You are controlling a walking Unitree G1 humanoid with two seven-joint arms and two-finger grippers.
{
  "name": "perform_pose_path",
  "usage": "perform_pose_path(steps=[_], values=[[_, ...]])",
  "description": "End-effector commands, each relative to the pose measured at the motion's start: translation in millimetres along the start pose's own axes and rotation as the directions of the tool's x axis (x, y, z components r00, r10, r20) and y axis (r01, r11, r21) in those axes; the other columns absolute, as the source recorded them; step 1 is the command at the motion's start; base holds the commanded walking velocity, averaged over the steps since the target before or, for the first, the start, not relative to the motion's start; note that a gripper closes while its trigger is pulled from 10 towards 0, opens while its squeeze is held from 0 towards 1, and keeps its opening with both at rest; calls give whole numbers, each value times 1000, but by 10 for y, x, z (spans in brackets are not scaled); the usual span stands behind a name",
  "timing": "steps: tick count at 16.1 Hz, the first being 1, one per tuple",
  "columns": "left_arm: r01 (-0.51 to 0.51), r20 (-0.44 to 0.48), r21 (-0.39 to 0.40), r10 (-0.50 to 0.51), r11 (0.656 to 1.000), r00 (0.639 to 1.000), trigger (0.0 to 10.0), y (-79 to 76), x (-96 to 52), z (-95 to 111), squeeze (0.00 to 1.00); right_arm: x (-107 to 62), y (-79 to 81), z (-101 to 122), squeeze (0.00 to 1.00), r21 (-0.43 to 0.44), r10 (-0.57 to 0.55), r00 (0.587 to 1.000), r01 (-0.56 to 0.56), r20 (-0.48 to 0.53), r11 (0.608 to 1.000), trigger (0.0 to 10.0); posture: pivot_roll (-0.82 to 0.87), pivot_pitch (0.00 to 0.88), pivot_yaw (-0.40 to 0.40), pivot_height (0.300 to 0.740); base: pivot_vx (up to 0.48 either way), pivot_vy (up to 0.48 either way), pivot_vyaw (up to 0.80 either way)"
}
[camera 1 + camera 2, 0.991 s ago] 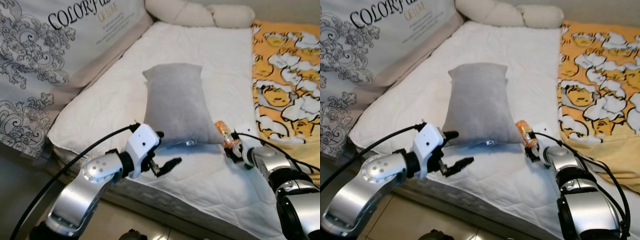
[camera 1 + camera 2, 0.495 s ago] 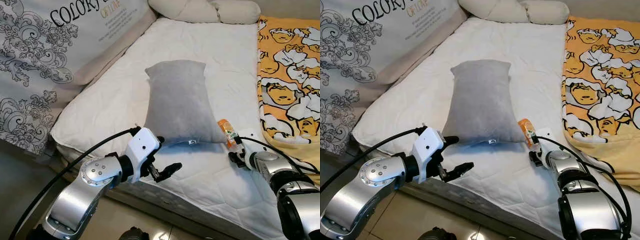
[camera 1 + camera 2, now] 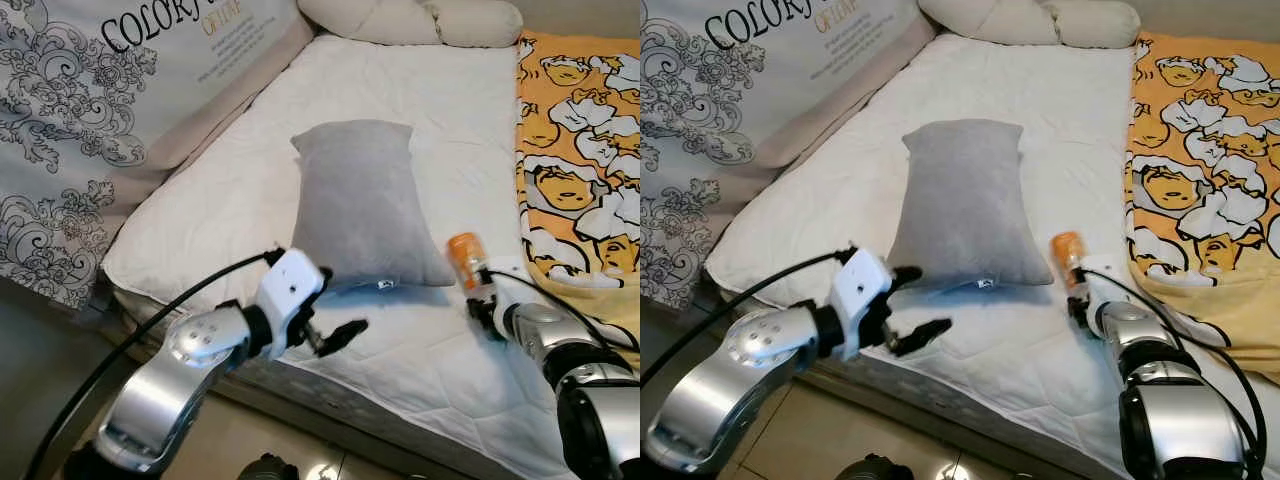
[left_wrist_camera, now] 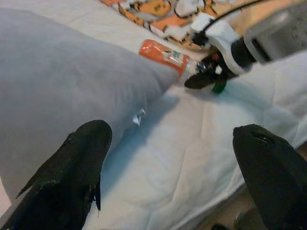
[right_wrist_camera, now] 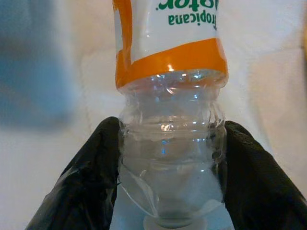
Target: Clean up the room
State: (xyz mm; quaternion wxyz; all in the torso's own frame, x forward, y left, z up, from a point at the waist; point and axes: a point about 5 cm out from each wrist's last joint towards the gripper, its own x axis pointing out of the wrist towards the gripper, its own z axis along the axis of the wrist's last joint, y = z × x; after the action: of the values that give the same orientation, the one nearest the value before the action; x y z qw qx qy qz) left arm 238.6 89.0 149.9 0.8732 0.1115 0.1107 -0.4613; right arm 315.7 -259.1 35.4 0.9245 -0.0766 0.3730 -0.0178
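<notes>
**Bottle gripped near its neck at the bed's near edge**

The right tool (image 3: 1077, 292) is closed on a clear plastic bottle (image 3: 464, 257) with an orange label, its two black fingers (image 5: 91, 187) pressed against the narrow, crumpled section near the cap. The bottle is held over the white mattress (image 3: 420, 120), just beside the near right corner of the grey pillow (image 3: 360, 205) and next to the orange printed blanket (image 3: 580, 170). Its long axis runs away from the robot and tilts upward; the base points toward the head of the bed, and the cap end sits down between the fingers. The left tool (image 3: 325, 325) hovers wide open and empty over the mattress edge, just beside the pillow's near left corner.

Risks, as judged: the thin wall is already buckled, so it may deform further and slip or swivel in the grip. A swing could also knock the bottle's free end against the pillow.
</notes>
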Motion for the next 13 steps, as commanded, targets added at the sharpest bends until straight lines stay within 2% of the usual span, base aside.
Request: perform_pose_path(steps=[1,2,3,4,5,6,7,8,9,10,12,13], values=[[-34,0,-14,34,999,999,10000,48,-12,-13,0,-20,-83,52,0,75,-30,998,26,49,997,0,53,0,54,740,0,0,0],[-74,7,-35,75,997,997,10000,84,-24,-20,0,-37,-129,124,0,135,-53,992,37,114,990,0,48,0,50,740,0,0,0],[-130,7,-63,130,990,991,10000,131,-42,-36,0,-64,-158,234,0,242,-67,975,14,213,970,0,42,0,50,740,0,0,0],[-172,6,-102,174,980,985,10000,168,-70,-61,0,-107,-156,357,0,364,-67,945,-58,320,930,0,32,0,53,740,0,0,0],[-223,9,-118,225,968,974,10000,214,-107,-81,0,-216,-130,499,0,402,-65,888,-141,456,905,0,21,0,59,740,0,0,0],[-270,13,-117,273,956,962,10000,251,-140,-90,0,-330,-93,583,0,414,-67,841,-195,538,889,1961,10,0,65,740,0,0,0],[-386,15,-125,391,914,920,10000,332,-216,-119,0,-614,0,707,0,383,-67,737,-270,673,883,4902,-11,0,76,740,0,0,0],[-503,6,-127,508,855,861,10000,415,-287,-142,0,-806,111,757,0,336,-32,675,-324,737,884,8863,-24,0,82,740,0,0,0],[-579,-13,-155,585,800,811,10000,466,-344,-164,0,-938,212,786,0,311,-9,631,-370,776,875,10000,-39,0,90,740,0,0,431],[-645,-27,-166,650,746,759,10000,486,-410,-172,0,-1126,536,787,0,170,121,566,-434,815,885,10000,-46,0,91,740,0,0,800],[-670,-18,-183,679,719,734,10000,473,-426,-159,0,-1245,744,720,0,61,234,546,-468,804,882,10000,-34,0,79,740,0,0,800],[-691,-5,-215,706,690,708,10000,473,-449,-155,0,-1302,880,642,0,37,278,564,-483,778,875,10000,-30,0,71,740,0,0,800]])
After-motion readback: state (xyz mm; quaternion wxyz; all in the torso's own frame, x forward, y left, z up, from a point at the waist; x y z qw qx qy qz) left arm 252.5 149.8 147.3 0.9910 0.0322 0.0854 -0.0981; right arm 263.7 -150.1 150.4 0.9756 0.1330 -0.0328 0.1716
